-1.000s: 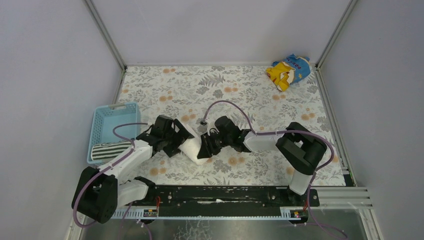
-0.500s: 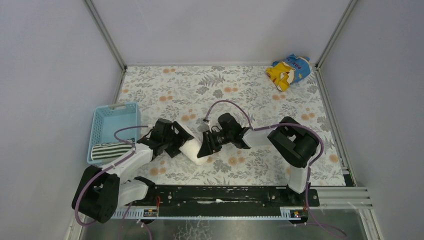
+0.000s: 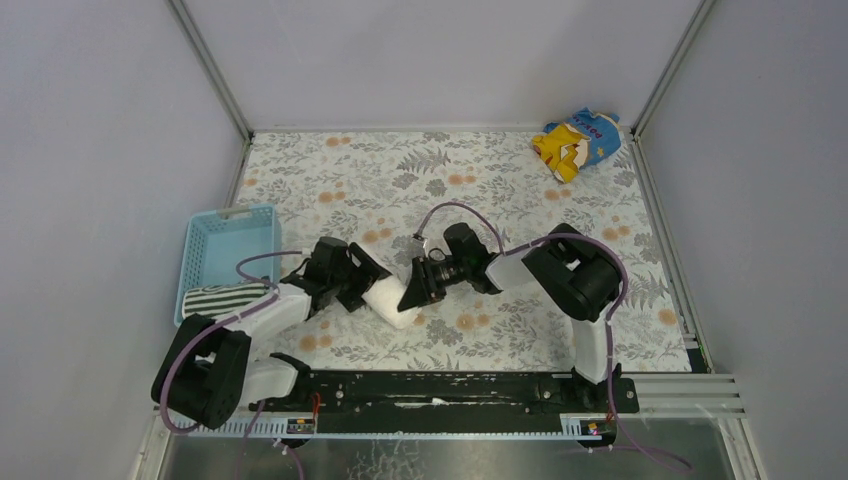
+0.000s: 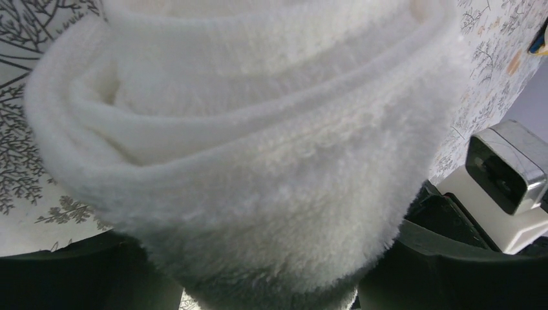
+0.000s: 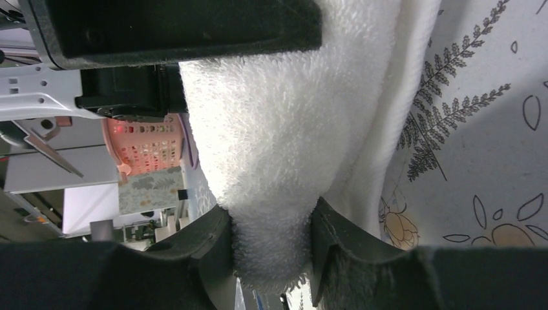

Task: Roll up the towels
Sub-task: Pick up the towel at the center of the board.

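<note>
The white terry towel [image 3: 390,300] lies rolled up on the flowered table between my two grippers. My left gripper [image 3: 362,290] is closing on its left end; in the left wrist view the rolled layers of the towel [image 4: 258,142] fill the frame between the dark fingers. My right gripper [image 3: 412,292] is shut on the towel's right end; in the right wrist view the white pile [image 5: 271,181] is pinched between both fingers. The striped black-and-white towel [image 3: 222,300] lies rolled in the near end of the blue basket [image 3: 230,225].
The yellow-and-blue printed cloth [image 3: 577,140] lies crumpled in the far right corner. The blue basket stands at the table's left edge by the wall. Metal frame rails border the table on the left, right and near sides.
The right gripper kept hold of the white towel, and the left began to close on it. The right arm's elbow swung left and back, and the roll shifted slightly away from the near edge.
</note>
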Available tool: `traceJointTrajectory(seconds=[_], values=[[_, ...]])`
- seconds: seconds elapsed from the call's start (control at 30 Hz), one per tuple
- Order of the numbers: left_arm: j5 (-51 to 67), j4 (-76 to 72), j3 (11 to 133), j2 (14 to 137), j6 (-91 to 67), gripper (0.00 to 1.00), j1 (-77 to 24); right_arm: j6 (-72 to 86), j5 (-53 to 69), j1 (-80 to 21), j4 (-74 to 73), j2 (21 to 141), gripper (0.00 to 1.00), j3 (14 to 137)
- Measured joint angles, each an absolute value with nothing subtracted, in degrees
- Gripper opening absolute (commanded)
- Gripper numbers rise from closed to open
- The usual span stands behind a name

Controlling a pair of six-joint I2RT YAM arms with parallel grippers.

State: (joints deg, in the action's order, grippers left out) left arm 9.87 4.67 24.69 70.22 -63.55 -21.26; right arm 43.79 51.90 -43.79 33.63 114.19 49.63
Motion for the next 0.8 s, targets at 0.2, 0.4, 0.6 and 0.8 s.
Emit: traceJointTrajectory(seconds=[0.2,0.4,0.6,0.8], values=[[10.26,2.0,24.77,72.9,-64.29,0.55,-21.52,47.05,53.98,-42.83,36.75,115.81,0.33,49.39],[9.87,4.03,27.4,74.56,-64.62,0.25,-21.89,46.63,52.18,-42.61,33.89,113.97,0.59,49.25],[7.99,12.32,34.68,77.91,-64.05,0.18,-22.39,38.39,40.97,-43.22,13.93,105.1,0.84,51.09],[7.27,19.55,42.46,80.44,-62.54,0.18,-18.46,29.39,28.88,-43.42,-2.81,94.15,0.91,52.42]])
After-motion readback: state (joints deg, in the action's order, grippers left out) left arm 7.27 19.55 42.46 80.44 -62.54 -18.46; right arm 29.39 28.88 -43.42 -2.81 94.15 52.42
